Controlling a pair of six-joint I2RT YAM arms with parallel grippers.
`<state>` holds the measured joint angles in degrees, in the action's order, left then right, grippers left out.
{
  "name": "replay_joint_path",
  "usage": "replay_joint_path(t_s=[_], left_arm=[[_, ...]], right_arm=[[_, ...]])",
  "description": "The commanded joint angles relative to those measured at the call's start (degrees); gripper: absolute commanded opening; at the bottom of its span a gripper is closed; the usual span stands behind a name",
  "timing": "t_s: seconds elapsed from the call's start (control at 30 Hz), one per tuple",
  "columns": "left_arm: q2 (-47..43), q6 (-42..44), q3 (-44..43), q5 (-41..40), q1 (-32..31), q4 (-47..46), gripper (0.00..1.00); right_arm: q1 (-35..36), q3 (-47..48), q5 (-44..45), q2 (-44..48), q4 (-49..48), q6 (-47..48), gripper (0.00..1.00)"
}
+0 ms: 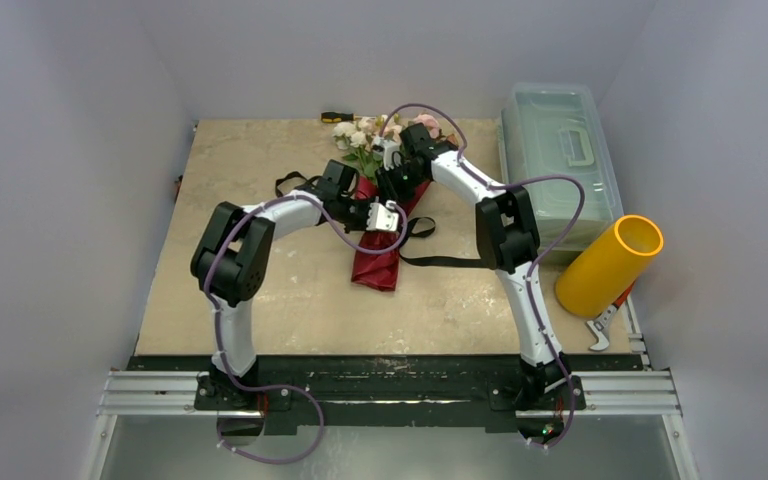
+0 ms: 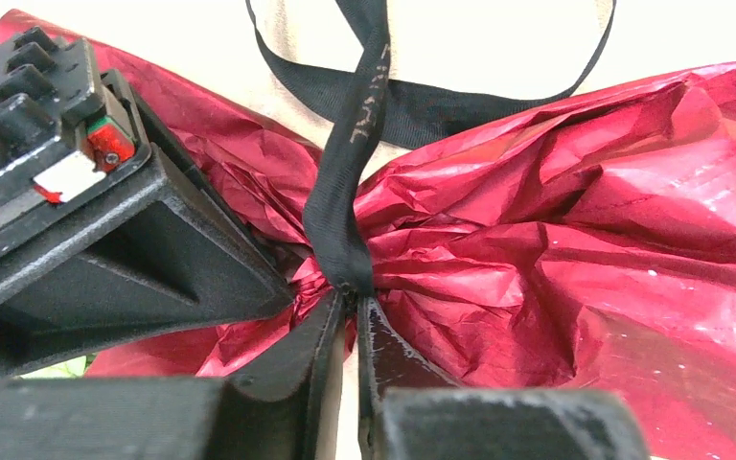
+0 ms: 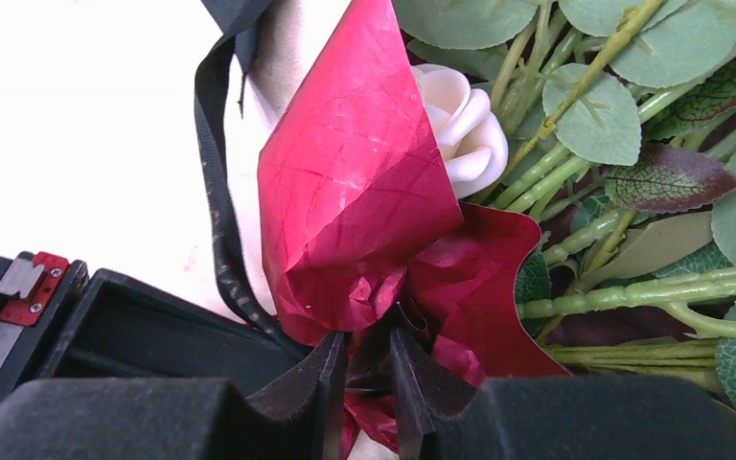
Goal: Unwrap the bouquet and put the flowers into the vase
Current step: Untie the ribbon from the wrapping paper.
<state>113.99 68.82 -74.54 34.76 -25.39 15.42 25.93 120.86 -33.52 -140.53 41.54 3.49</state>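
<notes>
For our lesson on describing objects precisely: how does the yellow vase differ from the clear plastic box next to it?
The vase is opaque yellow-orange, while the clear plastic box is see-through. The vase is a round cylinder; the box is a long rectangle. The vase shows an open mouth; the box is covered by a lid with a handle. Both sit along the right side of the table.
</notes>
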Motion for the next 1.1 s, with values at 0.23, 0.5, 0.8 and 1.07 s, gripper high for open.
replay_joint_path(t_s=[0.23, 0.5, 0.8, 1.07], left_arm=[[-9.7, -7.06, 9.81, 2.08, -1.33, -13.18, 0.0], [-19.4, 5.1, 15.07, 9.28, -1.04, -7.69, 0.0], [-18.08, 8.43, 12.09, 10.14, 0.16, 5.71, 0.0], [-12.71, -12.9, 10.51, 7.33, 0.61, -14.48, 0.45]], right_arm=[[0.37, -0.49, 11.05, -5.25, 3.91, 2.29, 0.1], [0.35, -0.6, 12.53, -5.82, 4.16, 2.67, 0.0], [0.34, -2.99, 12.14, -4.15, 2.92, 2.08, 0.0], [0.31, -2.83, 10.48, -4.39, 2.97, 1.44, 0.0]])
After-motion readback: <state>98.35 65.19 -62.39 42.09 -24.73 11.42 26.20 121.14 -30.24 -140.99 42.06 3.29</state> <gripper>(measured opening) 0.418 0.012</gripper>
